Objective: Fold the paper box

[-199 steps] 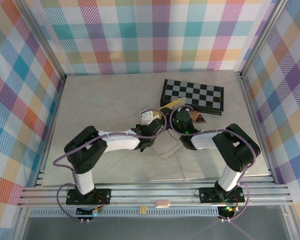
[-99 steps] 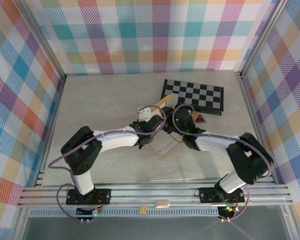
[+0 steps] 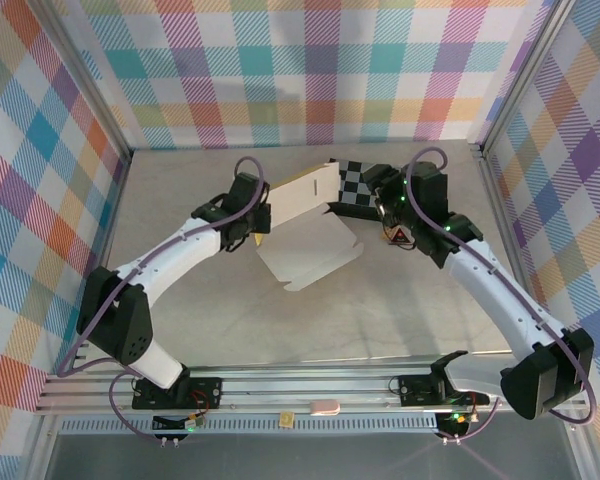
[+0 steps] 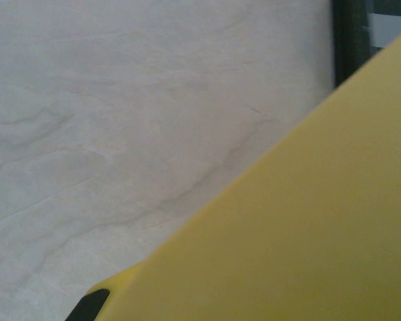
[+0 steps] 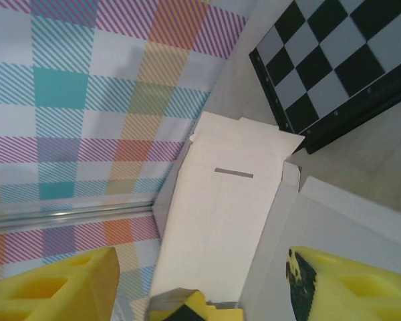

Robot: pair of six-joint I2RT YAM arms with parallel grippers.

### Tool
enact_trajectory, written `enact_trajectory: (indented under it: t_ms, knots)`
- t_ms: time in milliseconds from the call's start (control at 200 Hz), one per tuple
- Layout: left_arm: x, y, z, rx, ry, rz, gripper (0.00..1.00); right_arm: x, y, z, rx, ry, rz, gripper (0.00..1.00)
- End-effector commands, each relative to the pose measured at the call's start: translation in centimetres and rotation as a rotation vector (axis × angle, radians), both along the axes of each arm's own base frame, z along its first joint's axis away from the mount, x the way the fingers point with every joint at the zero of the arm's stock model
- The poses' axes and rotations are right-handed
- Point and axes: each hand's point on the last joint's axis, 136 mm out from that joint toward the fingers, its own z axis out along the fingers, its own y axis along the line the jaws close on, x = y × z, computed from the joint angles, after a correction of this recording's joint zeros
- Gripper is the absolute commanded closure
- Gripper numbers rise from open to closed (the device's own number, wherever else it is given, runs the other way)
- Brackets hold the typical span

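While the left fingers grip its left edge, the paper box sits half raised at the far middle of the table.
1 panel of the box tilts up, its far corner over the left end of the checkered board, while a pale panel stretches out just nearer. In the left wrist view the box's yellow outer face is close to the camera. The right fingers hover over the board, just right of the raised panel. In the right wrist view those 2 fingers are spread apart and hold nothing. Beyond them are the box's white inside, with a thin slot, and the board.
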Motion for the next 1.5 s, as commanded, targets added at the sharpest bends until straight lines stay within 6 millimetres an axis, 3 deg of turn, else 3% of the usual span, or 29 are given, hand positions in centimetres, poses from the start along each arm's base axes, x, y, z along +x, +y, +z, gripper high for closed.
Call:
enact_trajectory:
  t_ms: [0,260,390,550,750,870,985,1160,1375,1500]
  knots:
    - [-1.0,-2.4,1.0,-0.061,0.070,-0.220,1.00,-1.5,-1.8,-3.1,-0.190,0.129,0.002,0.34]
    - [-1.7,-5.2,2.3,-0.131,0.091,-0.465,1.00,-0.5,-2.0,-1.6,-0.250,0.127,0.000,0.34]
    - [-2.0,-6.0,1.6,-0.141,0.110,-0.518,1.00,0.3,-2.4,-0.9,-0.297,0.106,0.037,0.32]
    - [-2.4,-6.5,0.1,-0.155,0.134,-0.559,1.00,0.6,-3.1,-2.5,-0.282,0.157,0.117,0.32]
    - [-2.1,-6.5,-1.3,-0.147,0.153,-0.533,1.00,-0.5,-2.7,-3.8,-0.182,0.232,0.110,0.38]
    - [-2.0,-7.0,-2.0,-0.109,0.152,-0.529,1.00,-0.8,-1.3,-3.8,-0.020,0.198,0.028,0.39]
    - [-2.1,-7.6,-3.0,-0.073,0.146,-0.519,1.00,-0.8,1.3,-4.6,0.109,0.189,-0.048,0.38]
    - [-1.9,-8.3,-4.8,-0.033,0.124,-0.480,1.00,0.9,5.1,-6.8,0.244,0.236,-0.080,0.36]
    - [-1.0,-8.3,-6.6,-0.031,0.098,-0.385,1.00,2.8,7.5,-10.8,0.316,0.300,-0.084,0.45]
    - [-0.7,-8.5,-7.3,-0.022,0.069,-0.358,1.00,3.3,8.0,-12.8,0.317,0.335,-0.098,0.50]
